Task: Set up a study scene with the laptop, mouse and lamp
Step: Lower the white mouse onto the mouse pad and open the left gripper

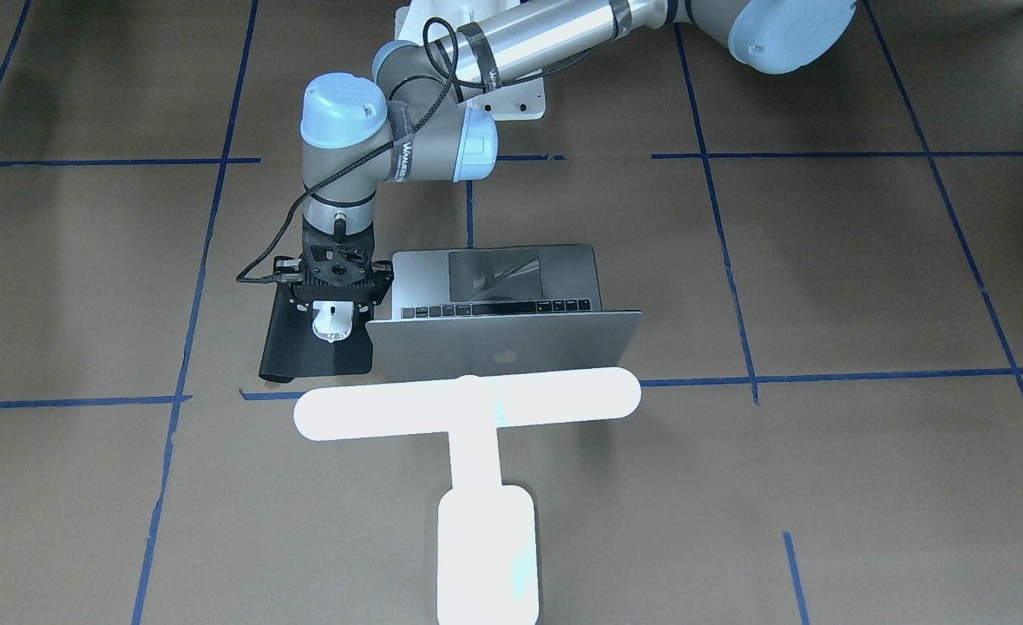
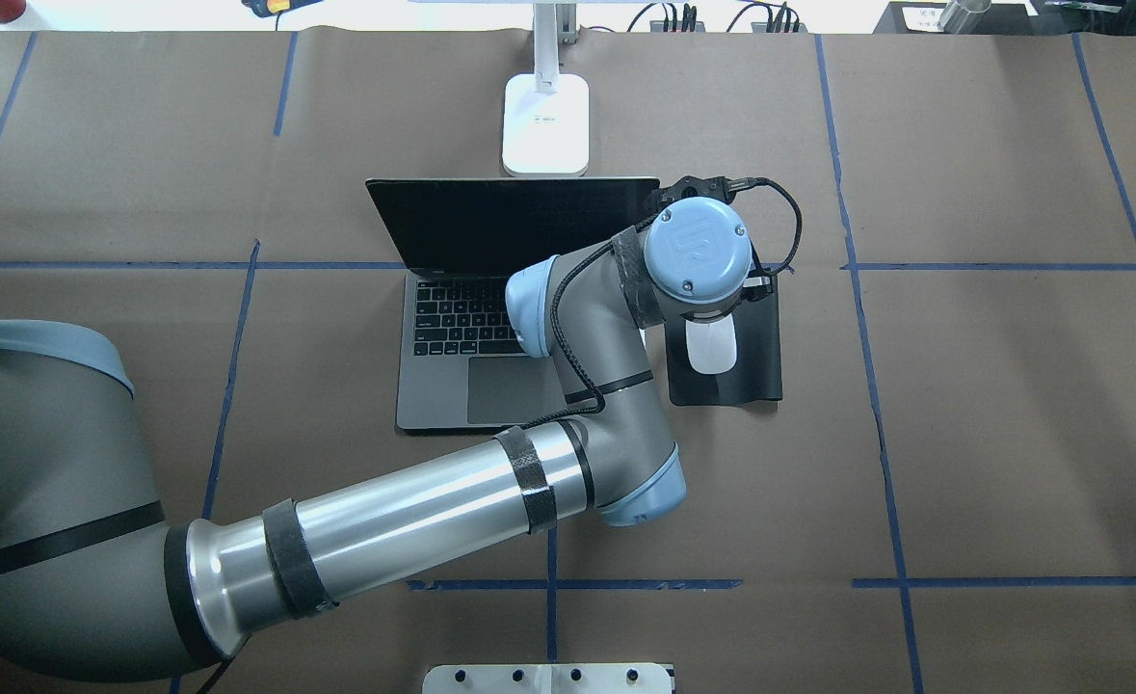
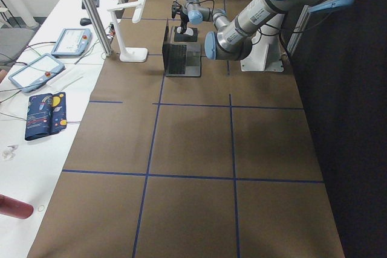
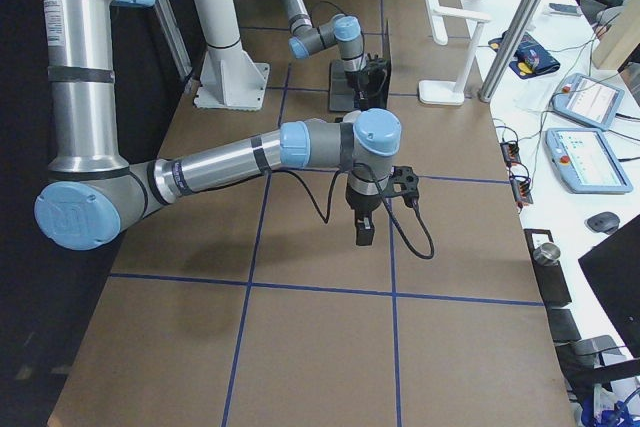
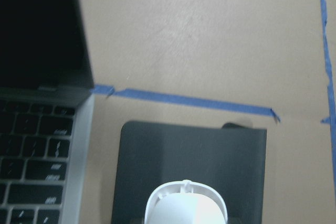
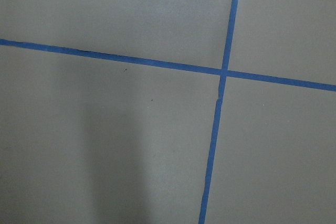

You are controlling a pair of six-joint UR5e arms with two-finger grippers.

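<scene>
The open silver-grey laptop (image 1: 494, 286) sits mid-table, its lid toward the white T-shaped lamp (image 1: 468, 404), which stands just behind it (image 2: 545, 116). The white mouse (image 1: 331, 323) is over a black mouse pad (image 1: 303, 347) beside the laptop, and shows in the overhead view (image 2: 710, 349) and the left wrist view (image 5: 186, 205). My left gripper (image 1: 331, 304) points down at a slant over the mouse, with its fingers close against both sides. My right gripper (image 4: 362, 235) hangs over bare table far from these things. I cannot tell whether it is open or shut.
The left arm reaches across the laptop's keyboard (image 2: 452, 318). The white ribbed pedestal (image 2: 548, 680) stands at the table's near edge. Blue tape lines (image 6: 220, 72) cross the brown table. Tablets and cables lie on the side bench (image 3: 36, 70).
</scene>
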